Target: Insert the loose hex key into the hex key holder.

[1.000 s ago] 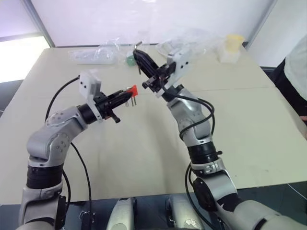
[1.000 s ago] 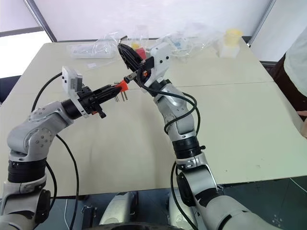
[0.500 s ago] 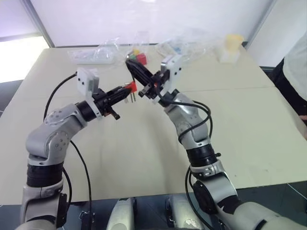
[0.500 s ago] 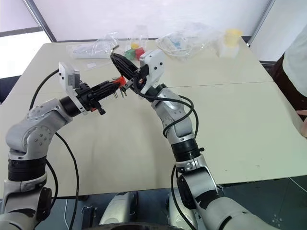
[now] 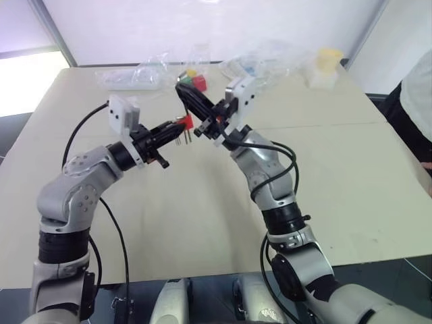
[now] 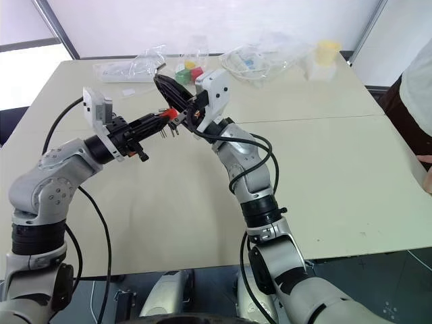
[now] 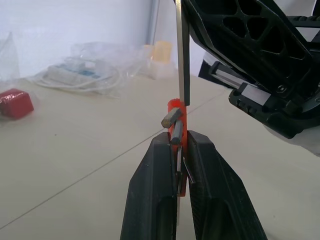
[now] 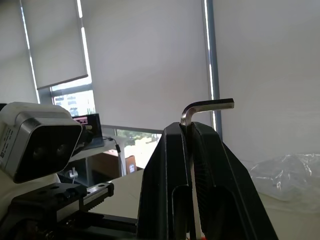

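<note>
Red cube (image 7: 16,103) and plastic bags (image 5: 145,74) on table (image 5: 337,175) — behind both grippers.

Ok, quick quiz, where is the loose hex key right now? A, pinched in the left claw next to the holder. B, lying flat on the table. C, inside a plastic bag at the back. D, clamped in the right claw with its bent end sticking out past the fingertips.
D: the loose hex key is clamped in the right claw, bent end past the fingertips, while the left claw grips the hex key holder.
</note>
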`<state>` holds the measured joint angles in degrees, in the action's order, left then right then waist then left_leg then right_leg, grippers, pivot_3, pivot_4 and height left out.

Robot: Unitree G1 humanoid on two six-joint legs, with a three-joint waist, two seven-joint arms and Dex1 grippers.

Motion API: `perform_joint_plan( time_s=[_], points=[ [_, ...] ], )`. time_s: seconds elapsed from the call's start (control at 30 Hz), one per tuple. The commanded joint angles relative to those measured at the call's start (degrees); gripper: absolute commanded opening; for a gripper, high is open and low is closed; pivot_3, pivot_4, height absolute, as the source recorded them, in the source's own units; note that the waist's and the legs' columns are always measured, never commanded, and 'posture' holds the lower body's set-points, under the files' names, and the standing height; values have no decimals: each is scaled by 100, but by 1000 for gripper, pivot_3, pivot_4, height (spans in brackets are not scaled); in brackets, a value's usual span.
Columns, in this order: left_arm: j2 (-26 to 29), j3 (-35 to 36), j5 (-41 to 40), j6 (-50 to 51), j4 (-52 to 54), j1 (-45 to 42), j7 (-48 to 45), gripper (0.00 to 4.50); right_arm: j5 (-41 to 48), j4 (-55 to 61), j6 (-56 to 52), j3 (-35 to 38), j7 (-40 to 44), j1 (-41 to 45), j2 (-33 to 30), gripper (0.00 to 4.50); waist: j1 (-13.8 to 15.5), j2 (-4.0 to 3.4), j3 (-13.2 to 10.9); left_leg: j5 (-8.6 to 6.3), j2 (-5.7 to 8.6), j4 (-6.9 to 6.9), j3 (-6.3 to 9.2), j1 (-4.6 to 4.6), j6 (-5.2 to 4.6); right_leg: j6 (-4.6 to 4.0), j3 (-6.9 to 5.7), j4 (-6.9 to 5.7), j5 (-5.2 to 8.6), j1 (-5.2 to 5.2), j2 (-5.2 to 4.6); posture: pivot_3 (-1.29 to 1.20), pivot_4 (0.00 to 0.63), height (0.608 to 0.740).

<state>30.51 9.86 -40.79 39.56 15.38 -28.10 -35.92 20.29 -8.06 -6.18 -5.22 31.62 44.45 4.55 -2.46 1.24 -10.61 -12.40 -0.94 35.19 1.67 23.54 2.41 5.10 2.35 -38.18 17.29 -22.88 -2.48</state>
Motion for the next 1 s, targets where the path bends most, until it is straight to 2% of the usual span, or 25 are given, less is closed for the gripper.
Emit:
perform_joint_plan(
  time_s=[0.03, 1.0],
  points=[
    [2, 107, -115, -28, 183, -128, 21, 0, 26, 127, 124, 36, -23, 191, 72, 17, -1, 0, 0, 0, 0, 0, 0, 0, 0, 0, 0, 0, 0, 0, 0, 0, 150, 740],
    [11, 180, -389, 119, 401, -103, 227, 0, -28, -216, 348, 157, 44, 353, -1, 17, -1, 0, 0, 0, 0, 0, 0, 0, 0, 0, 0, 1, 0, 0, -1, 0, 150, 740]
  ],
)
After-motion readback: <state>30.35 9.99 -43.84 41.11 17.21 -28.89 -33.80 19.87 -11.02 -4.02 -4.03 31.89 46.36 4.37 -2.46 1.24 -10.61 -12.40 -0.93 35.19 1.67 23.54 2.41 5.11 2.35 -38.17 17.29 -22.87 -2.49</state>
